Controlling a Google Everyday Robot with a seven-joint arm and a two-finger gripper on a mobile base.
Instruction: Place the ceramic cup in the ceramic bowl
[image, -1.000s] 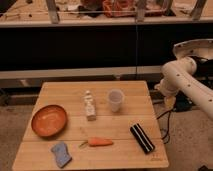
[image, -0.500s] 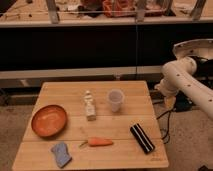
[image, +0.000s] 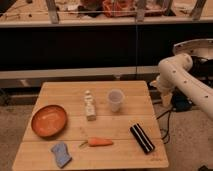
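Nothing has moved: the ceramic cup (image: 115, 100) stands mid-table (image: 120, 126), well apart from the empty ceramic bowl (image: 49, 120) at left, ungrasped, while the gripper (image: 165, 96) hangs at mid-right, spread open.

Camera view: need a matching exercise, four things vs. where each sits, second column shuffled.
1 ceramic cup
2 ceramic bowl
3 carrot
4 pincer

A left side of the table
B beyond the table's right edge
C near the front edge, middle
D just right of the white bottle

Pairs: 1-D, 2-A, 3-C, 4-B
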